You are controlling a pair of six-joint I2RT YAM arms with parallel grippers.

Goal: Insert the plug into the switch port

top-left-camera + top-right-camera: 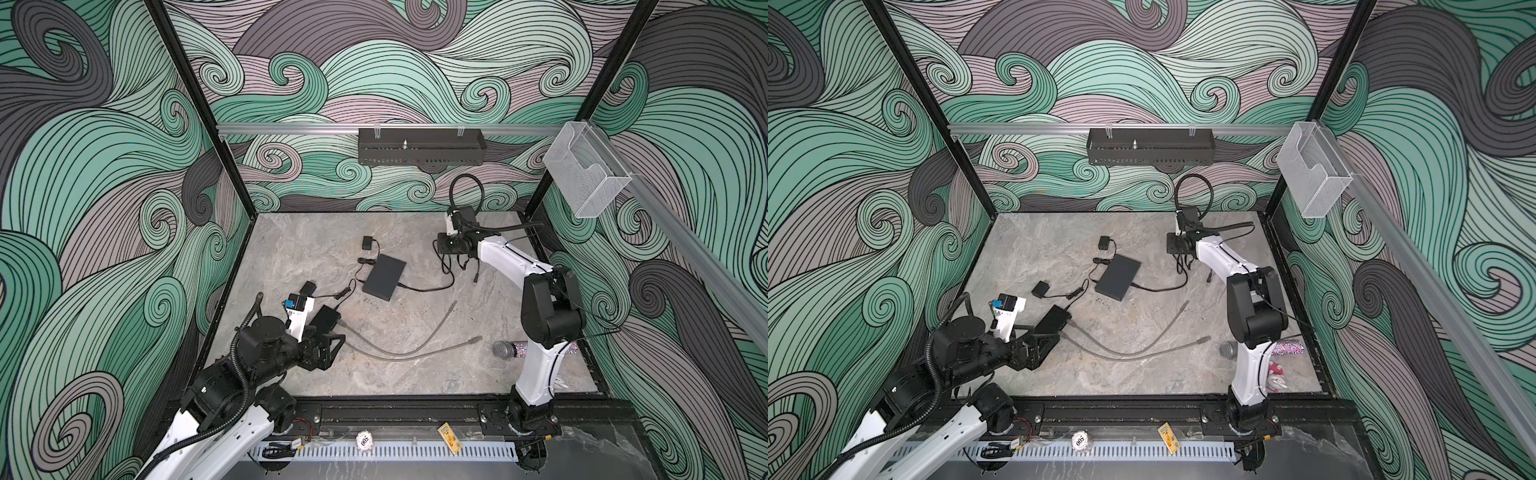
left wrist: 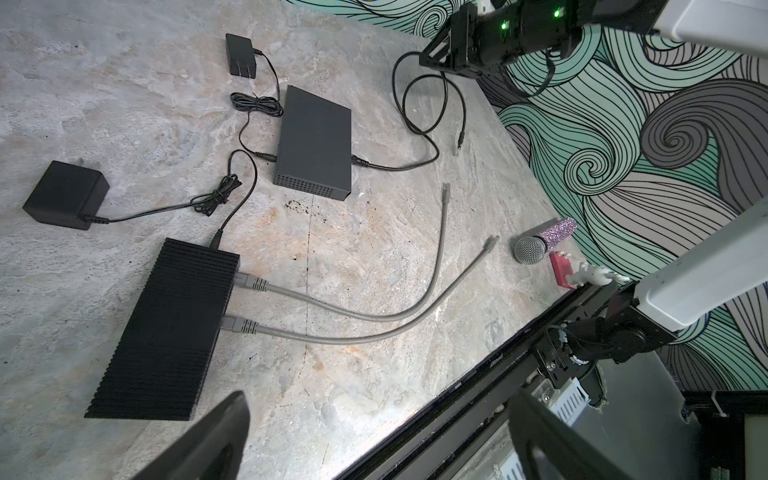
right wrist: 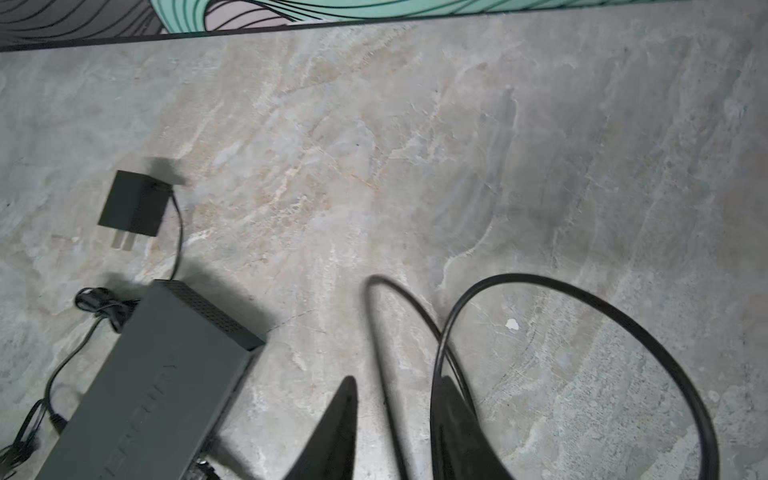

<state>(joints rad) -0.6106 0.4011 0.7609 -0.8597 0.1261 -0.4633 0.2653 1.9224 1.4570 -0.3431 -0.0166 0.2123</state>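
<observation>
While the right gripper (image 3: 399, 384) hangs over the coiled black cable (image 3: 515, 276) with its jaws parted, nothing is pinched between them; a loop merely crosses one finger (image 3: 457, 424). In a top view this gripper stands at about 2 o'clock from the grey network switch (image 1: 384, 276), which lies flat near mid-table. One cable end is already seated in the switch. The free plug (image 1: 476, 279) lies on the marble table (image 1: 415, 374) at 3 o'clock from the switch, well apart from it. The left gripper (image 2: 380, 399), spread wide and empty, is at 7 o'clock, beside a ribbed black box (image 2: 166, 332).

Judged step: taking up the free plug. Good practice is to grasp the plug body rather than the cord and keep its axis in line with the port. The left arm could steady the light switch so it does not slide under the push.
</observation>
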